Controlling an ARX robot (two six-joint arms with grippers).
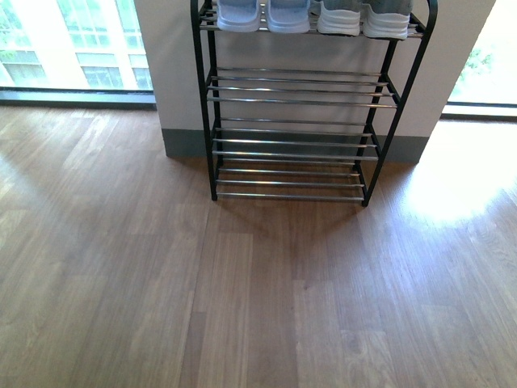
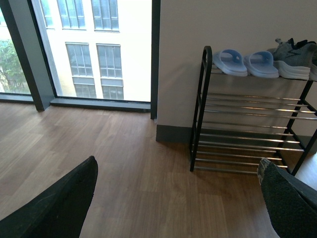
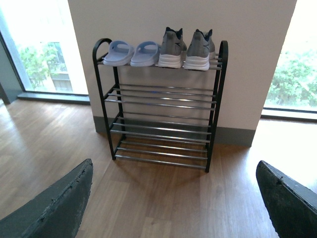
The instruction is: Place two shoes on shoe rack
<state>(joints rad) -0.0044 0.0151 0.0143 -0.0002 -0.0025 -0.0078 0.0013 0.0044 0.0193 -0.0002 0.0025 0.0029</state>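
Where the rack stands: the black metal shoe rack with thin chrome bar shelves point(image 1: 296, 89) point(image 2: 250, 126) point(image 3: 161, 106) is upright on the brown wood-plank floor point(image 1: 242, 291), its back against the pale wall point(image 3: 148, 20) between two bright windows.
Slides: the pair of pale blue rubber slide sandals point(image 1: 262, 16) point(image 2: 246, 62) point(image 3: 132, 52) lies side by side on the rack's top shelf, at the end nearer the large window with the building outside point(image 2: 94, 49).
Sneakers: the pair of grey knit lace-up sneakers with white soles point(image 1: 362, 18) point(image 2: 293, 59) point(image 3: 187, 49) sits on the same top shelf, just beside the slides, filling the other end.
Lower shelves: bare chrome bars only on the three tiers under the top shelf.
Left gripper point(image 2: 178, 198): seen from its wrist camera, the two dark fingers point(image 2: 54, 208) are spread wide apart with nothing between them, well back from the rack, over the floor.
Right gripper point(image 3: 173, 198): its fingers point(image 3: 54, 208) are likewise wide apart and hold nothing, facing the rack from well back.
Front view: neither arm shows.
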